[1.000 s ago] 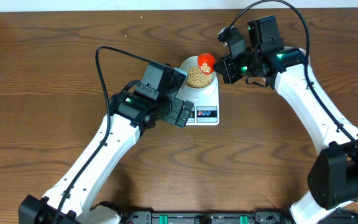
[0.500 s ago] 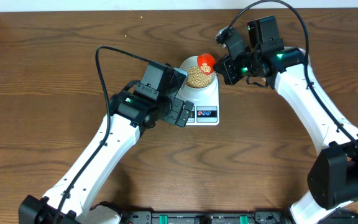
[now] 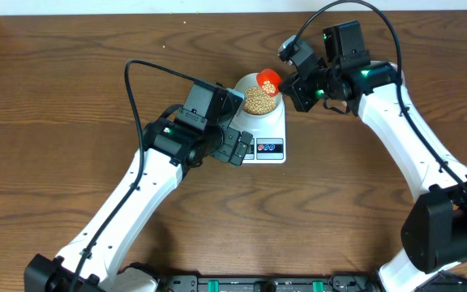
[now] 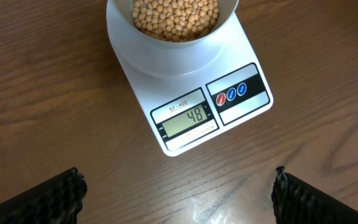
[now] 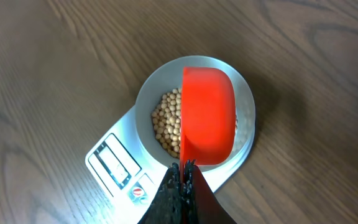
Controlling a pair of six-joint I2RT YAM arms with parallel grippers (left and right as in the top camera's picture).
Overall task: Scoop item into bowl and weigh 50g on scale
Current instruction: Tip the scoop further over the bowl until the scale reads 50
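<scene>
Orange plastic scoop (image 5: 208, 115) hangs over the small white round bowl (image 4: 227, 22), its handle pinched tight between the clenched fingers of the right gripper (image 5: 182, 171). The bowl stands on the flat white rectangular digital scale (image 4: 185, 74), and the small tan-yellow round beans (image 4: 176, 15) fill its bottom. The scale's grey display (image 4: 188, 120) reads 48, just short of the target, so the step in hand looks like the final top-up.

Doing it well probably means adding only a few beans at a time. A slow, slight roll of the wrist or a light shake over the middle of the bowl would serve better than a full tip. Pausing for the reading to settle, and keeping the scoop clear of the bowl's rim so it puts no load on the scale, should also help. The scoop has beans in it.

The right arm reaches in from the right, wrist bent down over the bowl. The left gripper (image 4: 176, 180) hovers above the brown wooden table (image 3: 71, 81) just in front of the scale, fingers spread wide and holding nothing, its camera looking at the display.
</scene>
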